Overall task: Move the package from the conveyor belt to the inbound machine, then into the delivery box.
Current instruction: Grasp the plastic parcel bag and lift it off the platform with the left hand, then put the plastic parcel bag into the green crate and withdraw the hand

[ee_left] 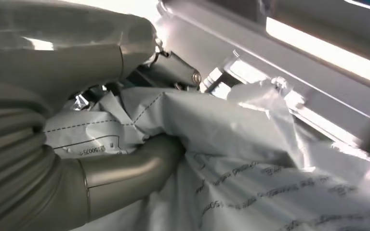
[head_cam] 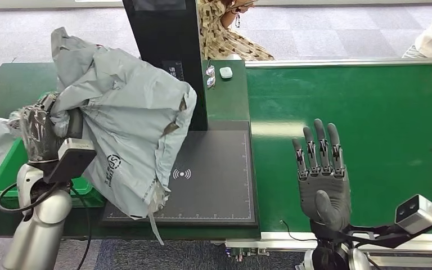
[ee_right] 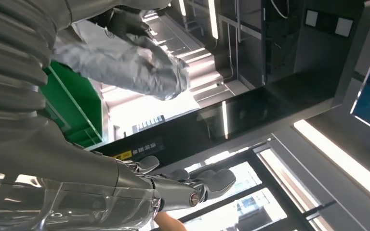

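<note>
Package logo: we see a round dark emblem on the grey package (head_cam: 125,121), lettering unreadable.
Package print: we cannot read its small printed lines.
Scan pad (head_cam: 214,169): we see a white wireless-signal symbol near its centre.

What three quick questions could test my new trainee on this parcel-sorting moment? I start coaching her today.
1. True or false: the grey package lies flat on the green belt.
2. Which hand holds the package: A left hand, B right hand, C both?
3. Fill in: the package hangs over the black ____ pad.

Key: 1 false, it is held up; 2 A; 3 scanner.
</note>
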`<action>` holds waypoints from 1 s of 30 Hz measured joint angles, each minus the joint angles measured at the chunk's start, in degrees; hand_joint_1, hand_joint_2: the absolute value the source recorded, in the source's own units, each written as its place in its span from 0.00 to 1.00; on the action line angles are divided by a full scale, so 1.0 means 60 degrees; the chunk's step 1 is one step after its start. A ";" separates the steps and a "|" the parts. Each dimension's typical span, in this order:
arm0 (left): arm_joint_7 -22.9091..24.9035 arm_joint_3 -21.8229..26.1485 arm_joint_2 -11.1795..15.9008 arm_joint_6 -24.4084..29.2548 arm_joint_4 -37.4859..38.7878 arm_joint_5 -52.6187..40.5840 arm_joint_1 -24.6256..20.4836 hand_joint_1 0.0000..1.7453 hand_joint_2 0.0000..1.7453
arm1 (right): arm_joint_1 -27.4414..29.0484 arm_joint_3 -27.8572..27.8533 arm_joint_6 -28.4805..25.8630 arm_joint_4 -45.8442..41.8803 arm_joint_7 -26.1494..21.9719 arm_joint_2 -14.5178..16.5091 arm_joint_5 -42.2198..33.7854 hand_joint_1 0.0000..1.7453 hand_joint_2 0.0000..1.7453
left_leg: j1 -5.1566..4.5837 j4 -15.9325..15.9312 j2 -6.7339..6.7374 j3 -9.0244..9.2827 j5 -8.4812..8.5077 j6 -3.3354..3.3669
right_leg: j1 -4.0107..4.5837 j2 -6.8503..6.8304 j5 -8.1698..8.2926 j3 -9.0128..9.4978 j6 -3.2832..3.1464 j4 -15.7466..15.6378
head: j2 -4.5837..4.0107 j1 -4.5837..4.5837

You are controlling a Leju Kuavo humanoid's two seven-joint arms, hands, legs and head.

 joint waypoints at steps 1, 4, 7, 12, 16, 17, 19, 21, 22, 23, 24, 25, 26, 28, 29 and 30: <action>0.0257 0.0203 0.0023 -0.0072 0.0100 -0.0292 -0.0166 1.00 1.00 | -0.0004 -0.0001 0.0040 0.0000 0.0026 0.0016 0.0000 0.00 1.00 | 0.0000 0.0000 -0.0001 0.0000 0.0002 -0.0002 | 0.0000 -0.0001 0.0001 0.0001 0.0000 0.0000 | 0.0000 0.0000; 0.0868 0.0673 0.0152 -0.0261 0.0682 -0.1127 -0.0826 1.00 1.00 | -0.0048 -0.0003 0.0149 0.0010 0.0112 0.0057 -0.0015 0.00 1.00 | 0.0000 0.0000 -0.0005 0.0000 0.0009 -0.0008 | 0.0000 -0.0003 0.0006 0.0001 -0.0005 0.0002 | 0.0000 0.0001; 0.1529 0.0949 0.0415 -0.0478 0.1718 -0.2000 -0.1710 1.00 1.00 | -0.0157 -0.0003 0.0247 0.0058 0.0204 0.0085 -0.0066 0.00 1.00 | 0.0002 0.0000 -0.0004 0.0000 0.0014 -0.0012 | 0.0000 -0.0002 0.0014 -0.0001 -0.0015 0.0005 | 0.0000 0.0001; 0.2332 0.1138 0.0943 -0.0814 0.3989 -0.3098 -0.3293 1.00 1.00 | -0.0330 0.0004 0.0361 0.0192 0.0257 0.0121 -0.0098 0.00 1.00 | 0.0006 0.0000 0.0002 0.0000 0.0021 -0.0020 | 0.0003 0.0002 0.0023 -0.0004 -0.0028 0.0009 | 0.0000 0.0001; 0.2909 0.1138 0.1430 -0.0866 0.5985 -0.3924 -0.4490 1.00 1.00 | -0.0419 0.0008 0.0379 0.0299 0.0307 0.0128 -0.0135 0.00 1.00 | 0.0008 0.0000 0.0010 0.0000 0.0023 -0.0023 | 0.0005 0.0009 0.0026 -0.0007 -0.0032 0.0010 | 0.0000 0.0000; 0.3029 0.1136 0.1529 -0.0893 0.6443 -0.4107 -0.4736 1.00 1.00 | -0.0437 0.0010 0.0378 0.0322 0.0321 0.0128 -0.0142 0.00 1.00 | 0.0008 0.0000 0.0010 0.0000 0.0023 -0.0023 | 0.0005 0.0010 0.0026 -0.0008 -0.0032 0.0010 | 0.0000 0.0000; 0.3383 0.1105 0.1708 -0.1145 0.7285 -0.4531 -0.5169 1.00 1.00 | -0.0486 0.0018 0.0375 0.0367 0.0350 0.0129 -0.0160 0.00 1.00 | 0.0008 0.0000 0.0009 0.0000 0.0023 -0.0023 | 0.0005 0.0010 0.0026 -0.0008 -0.0032 0.0010 | 0.0000 0.0001; 0.3797 0.1004 0.1889 -0.1584 0.8120 -0.4991 -0.5548 1.00 1.00 | -0.0548 0.0042 0.0369 0.0418 0.0375 0.0129 -0.0188 0.00 1.00 | 0.0008 0.0000 0.0013 -0.0001 0.0022 -0.0023 | 0.0005 0.0014 0.0026 -0.0009 -0.0032 0.0010 | 0.0000 0.0002; 0.3951 0.0942 0.1978 -0.1808 0.8502 -0.5170 -0.5696 1.00 1.00 | -0.0576 0.0056 0.0366 0.0443 0.0383 0.0129 -0.0199 0.00 1.00 | 0.0008 -0.0001 0.0015 -0.0001 0.0022 -0.0024 | 0.0005 0.0017 0.0026 -0.0009 -0.0032 0.0010 | 0.0000 0.0000; 0.4048 0.0879 0.2067 -0.1987 0.8841 -0.5296 -0.5821 1.00 1.00 | -0.0600 0.0070 0.0364 0.0468 0.0384 0.0129 -0.0208 0.00 1.00 | 0.0008 -0.0001 0.0017 -0.0001 0.0022 -0.0024 | 0.0005 0.0020 0.0026 -0.0010 -0.0032 0.0010 | 0.0000 0.0001; 0.4104 0.0814 0.2155 -0.2141 0.9157 -0.5385 -0.5925 1.00 1.00 | -0.0623 0.0079 0.0364 0.0492 0.0384 0.0129 -0.0214 0.00 1.00 | 0.0008 -0.0001 0.0017 -0.0001 0.0022 -0.0024 | 0.0005 0.0022 0.0025 -0.0010 -0.0032 0.0010 | 0.0000 0.0001; 0.4148 0.0743 0.2243 -0.2299 0.9452 -0.5460 -0.6006 1.00 1.00 | -0.0648 0.0086 0.0364 0.0516 0.0384 0.0129 -0.0219 0.00 1.00 | 0.0008 -0.0001 0.0017 -0.0001 0.0022 -0.0024 | 0.0005 0.0022 0.0025 -0.0010 -0.0032 0.0010 | 0.0000 -0.0001; 0.4184 0.0668 0.2320 -0.2471 0.9712 -0.5522 -0.6077 1.00 1.00 | -0.0669 0.0090 0.0365 0.0539 0.0384 0.0129 -0.0224 0.00 1.00 | 0.0008 -0.0001 0.0017 -0.0001 0.0022 -0.0024 | 0.0005 0.0022 0.0025 -0.0009 -0.0031 0.0009 | 0.0000 0.0001; 0.4223 0.0511 0.2450 -0.2963 1.0145 -0.5614 -0.6160 1.00 1.00 | -0.0702 0.0094 0.0374 0.0574 0.0387 0.0129 -0.0233 0.00 1.00 | 0.0007 -0.0001 0.0016 -0.0001 0.0022 -0.0024 | 0.0004 0.0021 0.0025 -0.0009 -0.0031 0.0009 | 0.0000 0.0000; 0.4233 0.0443 0.2501 -0.3252 1.0318 -0.5655 -0.6181 1.00 1.00 | -0.0711 0.0094 0.0382 0.0587 0.0389 0.0129 -0.0236 0.00 1.00 | 0.0007 -0.0001 0.0015 -0.0002 0.0022 -0.0024 | 0.0004 0.0021 0.0025 -0.0009 -0.0031 0.0009 | 0.0000 0.0002; 0.4236 0.0375 0.2550 -0.3524 1.0481 -0.5687 -0.6187 1.00 1.00 | -0.0719 0.0094 0.0394 0.0603 0.0391 0.0129 -0.0238 0.00 1.00 | 0.0007 -0.0001 0.0015 -0.0002 0.0022 -0.0024 | 0.0004 0.0021 0.0025 -0.0009 -0.0031 0.0009 | 0.0000 0.0002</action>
